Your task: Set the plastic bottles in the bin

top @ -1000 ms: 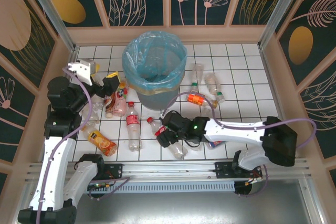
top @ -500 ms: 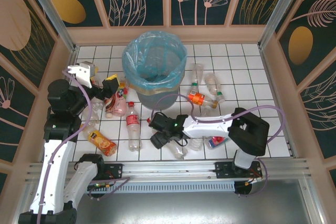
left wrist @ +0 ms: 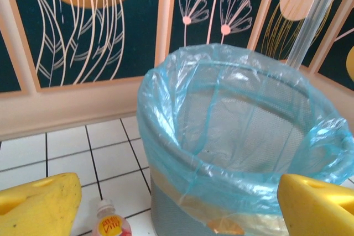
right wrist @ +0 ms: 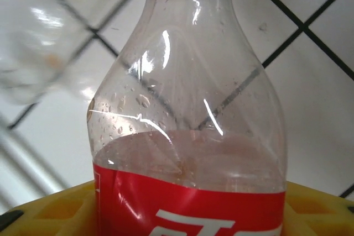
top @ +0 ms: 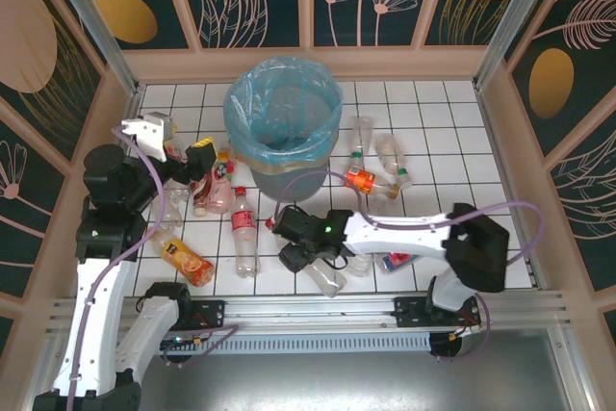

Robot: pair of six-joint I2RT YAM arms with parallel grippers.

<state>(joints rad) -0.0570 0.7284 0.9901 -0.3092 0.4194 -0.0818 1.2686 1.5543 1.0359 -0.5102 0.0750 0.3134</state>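
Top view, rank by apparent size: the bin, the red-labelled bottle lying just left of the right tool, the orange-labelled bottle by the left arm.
Largest first:
1. bin
2. red-labelled bottle
3. orange-labelled bottle, only slightly smaller

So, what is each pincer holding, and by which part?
Left pincer: nothing. Right pincer straddles a red-labelled bottle at its label; firm grip cannot be told.

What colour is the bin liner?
Translucent light blue liner over the grey bin; clearest in the left wrist view.
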